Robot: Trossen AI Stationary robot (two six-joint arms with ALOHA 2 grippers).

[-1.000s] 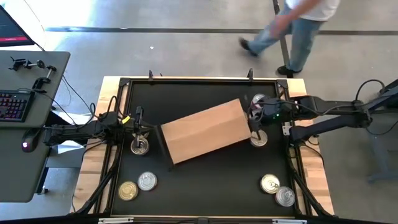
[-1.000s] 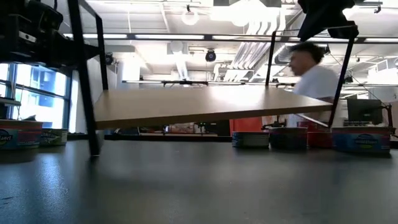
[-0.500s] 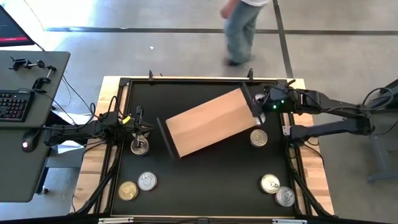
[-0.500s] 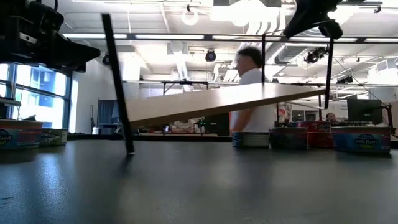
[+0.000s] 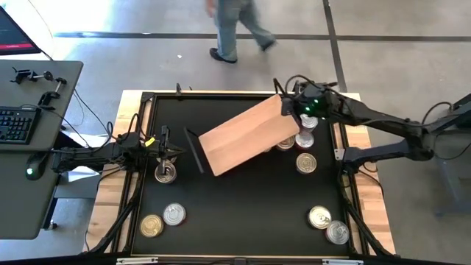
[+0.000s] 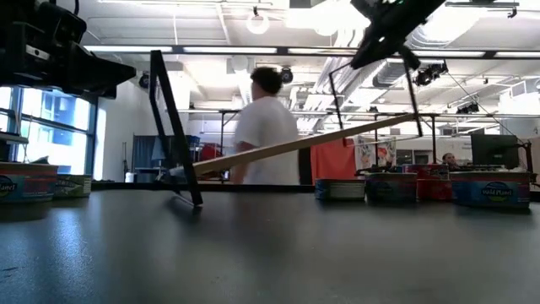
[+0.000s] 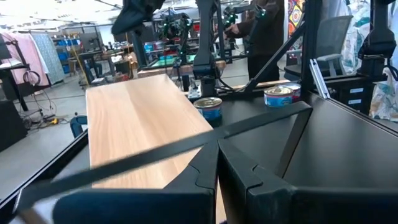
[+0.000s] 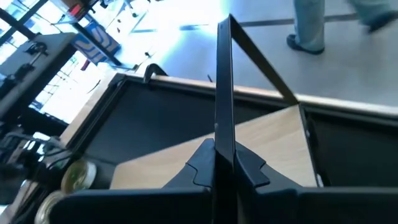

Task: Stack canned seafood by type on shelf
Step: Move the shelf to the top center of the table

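The shelf (image 5: 243,137), a light-brown board with thin black uprights, stands tipped across the middle of the table. Its left-end leg (image 6: 192,196) rests on the tabletop and its right end (image 6: 396,121) is up in the air. My right gripper (image 5: 288,110) is at that raised far-right end, shut on a black upright. Round cans of seafood lie about: several (image 5: 304,140) beside the shelf's right end, one (image 5: 165,174) at the left, others near the front corners (image 5: 174,214) (image 5: 319,216). My left gripper (image 5: 163,147) waits shut above the left can. My right gripper pinches a thin black upright bar (image 8: 224,140) at the shelf's right end between its two shut fingers. It comes from the table's right side, slanting downward. The shelf hangs tilted from this hold, right end raised, left-end leg on the table.
A raised black frame (image 5: 147,99) rims the tabletop. Labelled cans line the table's right side in the low view (image 6: 489,190), two more its left (image 6: 25,186). A person walks on the floor beyond the far edge (image 5: 232,29). A desk with a keyboard (image 5: 15,125) stands left.
My right gripper has gone toward the table's far edge and tipped downward, still shut on the upright. The shelf's right end has risen and swung toward the far edge while its left leg stayed on the table; the board now slopes steeply. Cans that it covered now show.
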